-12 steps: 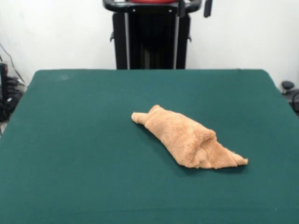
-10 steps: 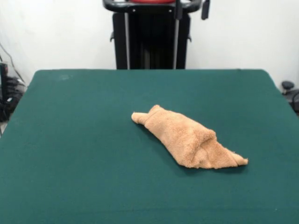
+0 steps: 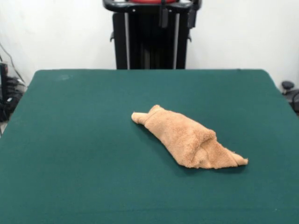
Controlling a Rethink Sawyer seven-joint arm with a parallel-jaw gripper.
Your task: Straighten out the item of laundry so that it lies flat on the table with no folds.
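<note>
The item of laundry (image 3: 189,137), a light orange-tan terry towel, lies bunched and rolled into a long lump on the green table (image 3: 70,140), a little right of centre. It runs from a narrow end at the upper left to a pointed corner at the lower right. High above the table's far side, my gripper (image 3: 177,17) shows only its two dark fingertips (image 3: 163,17), which hang apart: it is open and empty. It is well away from the towel and touches nothing.
A black pedestal (image 3: 149,46) stands behind the table's far edge. Cables and dark equipment (image 3: 7,93) sit off the table's left side, and a small dark object (image 3: 287,86) sits off its right side.
The gripper's fingertips have shifted to the left and come slightly lower at the top of the view. The towel has not moved.
</note>
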